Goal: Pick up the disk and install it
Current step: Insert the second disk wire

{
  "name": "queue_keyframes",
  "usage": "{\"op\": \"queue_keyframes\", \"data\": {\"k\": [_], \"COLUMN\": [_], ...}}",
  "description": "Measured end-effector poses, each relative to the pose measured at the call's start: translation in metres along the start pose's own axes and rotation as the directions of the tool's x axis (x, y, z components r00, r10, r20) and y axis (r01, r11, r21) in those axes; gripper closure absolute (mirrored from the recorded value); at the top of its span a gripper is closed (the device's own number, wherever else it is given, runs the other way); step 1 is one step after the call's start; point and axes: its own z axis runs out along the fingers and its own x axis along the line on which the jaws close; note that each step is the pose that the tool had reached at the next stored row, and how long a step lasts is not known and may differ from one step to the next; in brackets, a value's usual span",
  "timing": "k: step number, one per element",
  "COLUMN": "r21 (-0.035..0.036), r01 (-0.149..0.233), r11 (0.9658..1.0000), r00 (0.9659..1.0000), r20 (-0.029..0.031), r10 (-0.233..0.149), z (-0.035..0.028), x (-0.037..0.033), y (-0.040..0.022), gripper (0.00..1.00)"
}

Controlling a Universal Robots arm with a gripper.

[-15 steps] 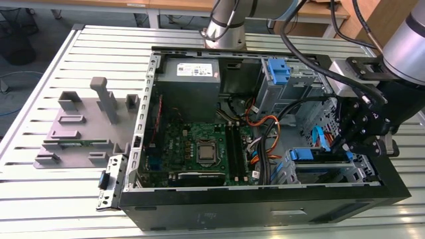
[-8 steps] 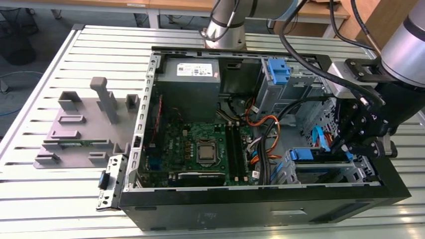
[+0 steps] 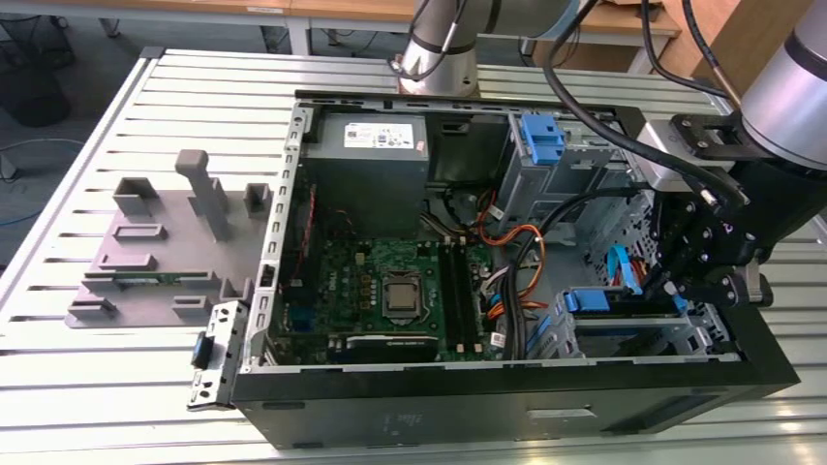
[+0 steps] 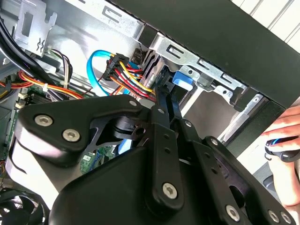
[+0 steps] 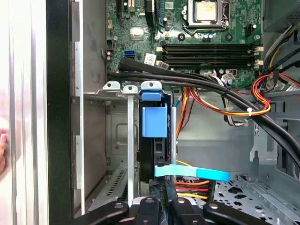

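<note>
The disk stands edge-on in the drive bay at the front corner of the open computer case, with its blue carrier sticking out between the bay's metal rails. My gripper reaches down inside the case at the exterior view's right. Its black fingers are close together on the disk's end. In the exterior view the gripper hangs just beside the blue carrier in the bay. The disk's silver face is hidden by the bay.
A blue ribbon cable and red-yellow-orange wires crowd the gripper. Thick black cables cross above the motherboard. A grey stand with posts sits on the slatted table. A person's hand is beside the case.
</note>
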Motion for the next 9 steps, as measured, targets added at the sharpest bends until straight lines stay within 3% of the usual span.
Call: {"op": "queue_keyframes", "data": {"k": [4, 7, 9], "r21": [-0.0001, 0.0, 0.0], "r01": [0.0, 0.0, 0.0], "r11": [1.0, 1.0, 1.0], "r00": [1.0, 1.0, 1.0], "r20": [0.0012, 0.0001, 0.0], "r10": [0.0, 0.0, 0.0], "z": [0.0006, 0.0001, 0.0], "x": [0.0, 0.0, 0.0], "y": [0.0, 0.0, 0.0], "gripper": [0.83, 0.7, 0.7]}}
